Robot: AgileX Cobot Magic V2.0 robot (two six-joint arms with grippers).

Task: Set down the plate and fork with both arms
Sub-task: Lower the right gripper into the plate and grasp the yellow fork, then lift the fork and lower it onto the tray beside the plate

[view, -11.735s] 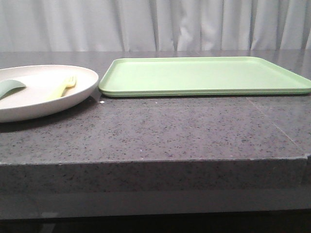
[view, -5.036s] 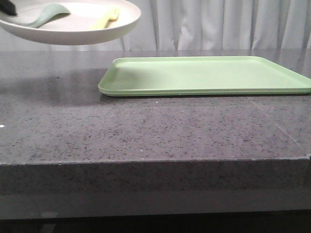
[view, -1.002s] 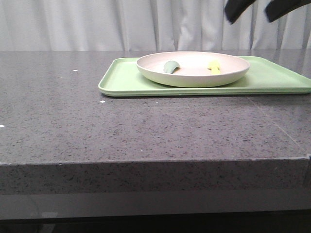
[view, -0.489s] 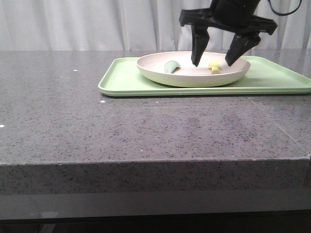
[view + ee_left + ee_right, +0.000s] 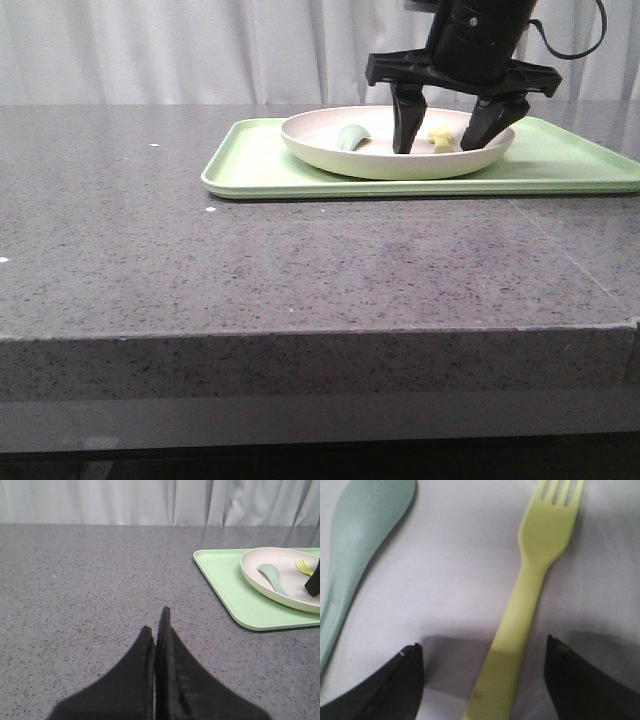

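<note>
The cream-white plate (image 5: 330, 155) sits on the light-green tray (image 5: 560, 165). The pale-yellow fork (image 5: 441, 137) lies in the plate beside a grey-green spoon (image 5: 351, 137). My right gripper (image 5: 435, 148) is open and low inside the plate, one finger on each side of the fork. In the right wrist view the fork's handle (image 5: 535, 575) runs between the open fingers of the right gripper (image 5: 482, 645), with no contact. The spoon (image 5: 360, 545) lies off to one side on the plate (image 5: 445, 580). My left gripper (image 5: 156, 622) is shut and empty over bare counter, well away from the tray (image 5: 225, 580).
The grey speckled counter (image 5: 300, 270) stretches left of and in front of the tray, and its front edge faces the camera. White curtains hang behind. The left wrist view shows the plate (image 5: 250, 572), the spoon (image 5: 272, 576) and the fork (image 5: 303, 567).
My right gripper has moved across into the plate and opened, and now straddles the fork. Plate, fork and spoon have moved from the counter onto the tray.
</note>
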